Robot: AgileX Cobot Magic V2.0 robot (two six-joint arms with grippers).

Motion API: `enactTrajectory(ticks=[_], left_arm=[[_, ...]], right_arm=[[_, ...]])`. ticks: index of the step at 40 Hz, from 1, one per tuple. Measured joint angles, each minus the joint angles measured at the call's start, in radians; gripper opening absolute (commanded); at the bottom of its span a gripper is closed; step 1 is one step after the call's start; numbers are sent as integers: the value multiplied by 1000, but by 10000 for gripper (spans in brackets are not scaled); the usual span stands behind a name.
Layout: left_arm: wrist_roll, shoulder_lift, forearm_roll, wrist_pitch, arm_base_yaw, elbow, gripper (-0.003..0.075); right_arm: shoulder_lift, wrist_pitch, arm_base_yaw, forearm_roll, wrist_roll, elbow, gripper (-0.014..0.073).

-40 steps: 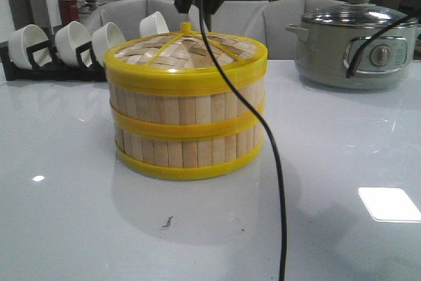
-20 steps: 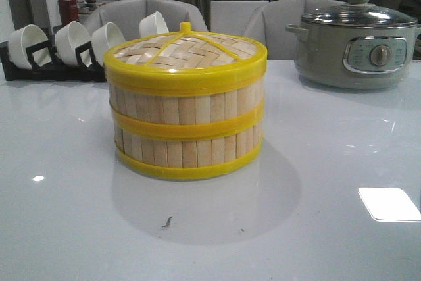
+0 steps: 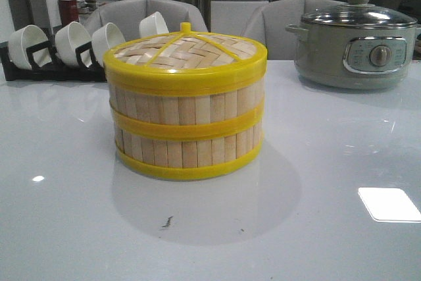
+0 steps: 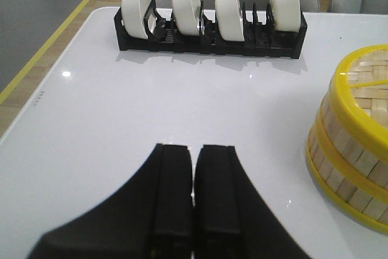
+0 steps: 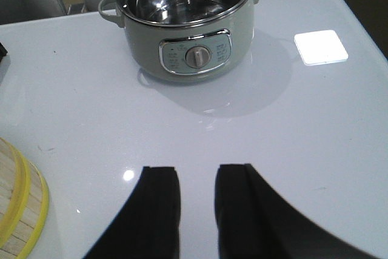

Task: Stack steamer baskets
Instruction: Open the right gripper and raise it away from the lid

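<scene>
Looks basically done: two steamer baskets [image 3: 185, 129] sit stacked mid-surface, lid [image 3: 185, 51] on top, pot [image 3: 355, 47] off at 2 o'clock. Left end effector [image 4: 194, 168] is pinched closed and empty, right end effector [image 5: 197, 189] parted, holding nothing. Nothing left, I'd guess.

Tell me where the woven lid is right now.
In the front view the woven lid sits on top of the two stacked steamer baskets at the table's middle, in front of the bowl rack and left of the grey electric pot.
</scene>
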Motion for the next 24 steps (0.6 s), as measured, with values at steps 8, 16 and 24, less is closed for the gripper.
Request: enactTrajectory(ticks=[8,16,24], left_arm=[[0,0,0,0,0,0,85],[0,0,0,0,0,0,85],[0,0,0,0,0,0,85]], right_arm=[[-207,-114,0,0,0,247,285],[-386,-221,0,0,0,447,271],[-482,-319,0,0,0,571,69]])
